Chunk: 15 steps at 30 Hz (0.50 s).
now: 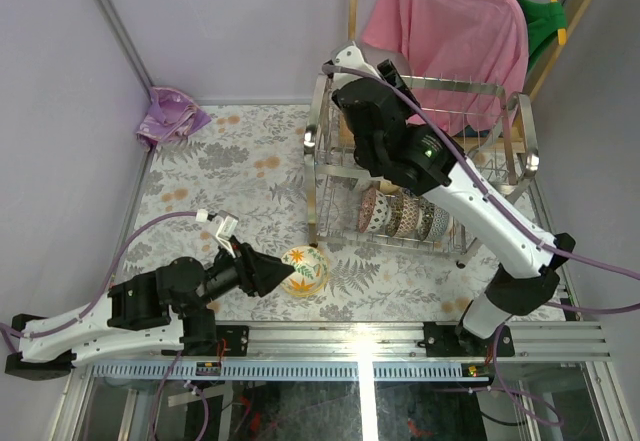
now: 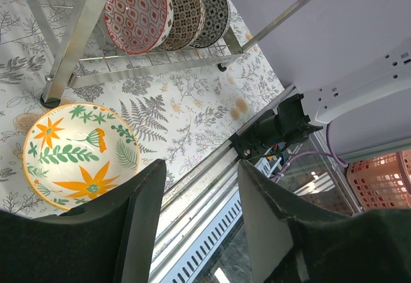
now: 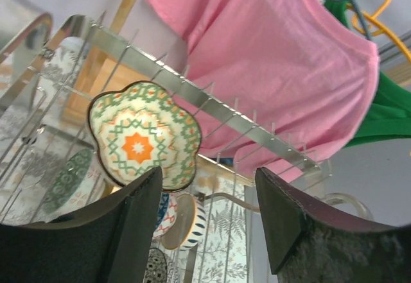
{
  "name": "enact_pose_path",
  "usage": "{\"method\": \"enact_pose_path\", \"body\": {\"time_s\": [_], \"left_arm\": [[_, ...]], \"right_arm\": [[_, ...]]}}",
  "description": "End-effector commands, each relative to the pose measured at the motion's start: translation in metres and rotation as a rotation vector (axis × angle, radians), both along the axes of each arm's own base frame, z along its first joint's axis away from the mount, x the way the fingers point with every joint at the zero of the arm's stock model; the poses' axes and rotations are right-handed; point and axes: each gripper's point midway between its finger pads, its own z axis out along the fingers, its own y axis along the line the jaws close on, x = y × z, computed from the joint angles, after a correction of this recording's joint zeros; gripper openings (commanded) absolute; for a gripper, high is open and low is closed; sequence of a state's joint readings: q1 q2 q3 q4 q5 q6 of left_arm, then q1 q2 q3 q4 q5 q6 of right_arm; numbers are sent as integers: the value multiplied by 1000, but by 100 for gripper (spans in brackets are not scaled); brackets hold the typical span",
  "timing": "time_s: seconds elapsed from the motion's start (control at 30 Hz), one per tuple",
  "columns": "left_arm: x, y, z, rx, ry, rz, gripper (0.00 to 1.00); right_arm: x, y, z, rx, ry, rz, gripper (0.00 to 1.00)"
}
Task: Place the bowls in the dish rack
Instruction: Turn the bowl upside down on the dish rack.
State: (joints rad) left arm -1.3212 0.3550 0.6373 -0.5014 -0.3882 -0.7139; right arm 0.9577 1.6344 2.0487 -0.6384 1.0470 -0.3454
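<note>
Scalloped bowl (image 3: 144,138) stands among upper prongs of the dish rack (image 1: 470,85); right gripper (image 3: 209,180), wide and empty, hangs just before it. Left gripper (image 2: 202,167), half open, empty, beside flowered bowl (image 2: 74,154) lying near the rack's front edge.

No legible text, label, brand, number or sign on anything in any view

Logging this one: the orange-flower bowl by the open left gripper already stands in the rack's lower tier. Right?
No. The orange-flower bowl by the open left gripper lies on the table, just outside the dish rack; the left wrist view shows it.
</note>
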Motion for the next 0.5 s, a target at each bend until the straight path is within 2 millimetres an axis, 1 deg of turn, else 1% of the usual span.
{"method": "enact_pose_path", "body": {"time_s": [0.0,0.1,0.2,0.27,0.33,0.4,0.47], "left_arm": [[-3,-6,16,-57,-12,-22,48],[-3,-6,14,-53,-6,-24,48],[-4,-6,12,-52,1,-24,48],[-4,-6,11,-52,3,-23,48],[-4,-5,11,-50,5,-22,48],[-4,-4,11,-50,7,-20,48],[-4,-2,12,-50,8,-17,48]], "right_arm": [[-2,21,-40,-115,187,157,69],[8,23,-50,-97,217,149,70],[21,22,-54,-85,225,125,70],[28,18,-55,-69,230,111,70],[35,15,-62,-72,242,91,70],[39,13,-68,-82,256,78,70],[39,14,-71,-80,262,83,70]]}}
